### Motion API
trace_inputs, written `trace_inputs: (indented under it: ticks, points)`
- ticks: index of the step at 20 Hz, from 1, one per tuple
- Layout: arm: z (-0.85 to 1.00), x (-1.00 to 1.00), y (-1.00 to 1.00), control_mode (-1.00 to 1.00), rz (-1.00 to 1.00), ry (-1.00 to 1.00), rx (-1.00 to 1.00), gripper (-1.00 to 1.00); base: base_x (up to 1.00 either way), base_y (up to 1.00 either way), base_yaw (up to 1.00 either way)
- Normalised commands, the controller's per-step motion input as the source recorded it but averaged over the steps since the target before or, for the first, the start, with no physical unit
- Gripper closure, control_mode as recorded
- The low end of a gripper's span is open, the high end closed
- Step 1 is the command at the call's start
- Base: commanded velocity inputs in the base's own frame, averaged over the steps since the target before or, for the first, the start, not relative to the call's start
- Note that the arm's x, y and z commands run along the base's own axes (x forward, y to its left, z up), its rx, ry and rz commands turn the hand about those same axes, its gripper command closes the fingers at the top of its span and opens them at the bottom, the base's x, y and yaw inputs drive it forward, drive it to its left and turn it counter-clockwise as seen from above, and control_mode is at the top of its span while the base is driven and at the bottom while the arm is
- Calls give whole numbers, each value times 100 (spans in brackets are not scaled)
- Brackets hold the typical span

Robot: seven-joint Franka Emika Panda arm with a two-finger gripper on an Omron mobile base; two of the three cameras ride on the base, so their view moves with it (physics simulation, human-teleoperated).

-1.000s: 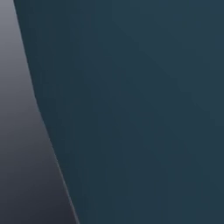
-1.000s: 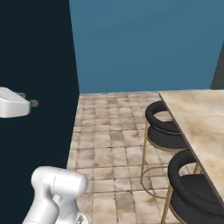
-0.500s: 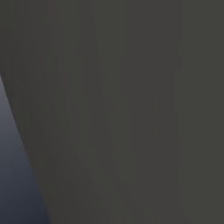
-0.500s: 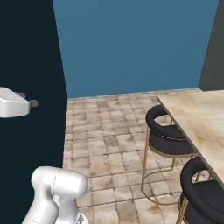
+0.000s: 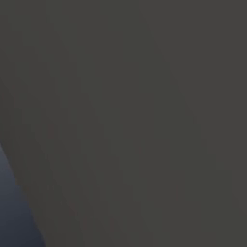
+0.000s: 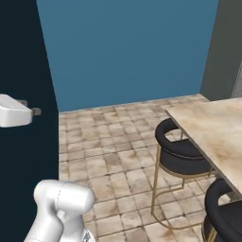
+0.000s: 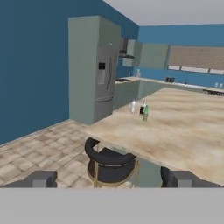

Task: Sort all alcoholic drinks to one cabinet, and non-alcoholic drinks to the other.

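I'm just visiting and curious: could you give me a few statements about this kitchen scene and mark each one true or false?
1. The bottles stand on the island counter. True.
2. The claw is clamped on a bottle. False: it is open and holds nothing.
3. Black stools sit at the counter's edge. True.
4. The floor is dark carpet. False: it is beige tile.
5. The fridge stands against the blue wall. True.

left base: hard against wall [image 5: 144, 120] | right base, hand: share stool [image 6: 182, 151]
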Motion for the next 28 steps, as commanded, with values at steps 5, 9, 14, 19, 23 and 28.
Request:
trace_inputs:
  ticks: [5,9,14,19,23,28]
  points:
    - [0,0,0,100,0,0,0,-100,40,46,-23]
    - [0,0,0,100,0,0,0,-100,44,53,-23]
    - [0,0,0,100,0,0,0,-100,44,59,-24]
    - [0,0,0,100,0,0,0,-100,44,58,-24]
    - [0,0,0,100,0,0,0,-100,44,55,-24]
    - [0,0,0,100,0,0,0,-100,45,52,-23]
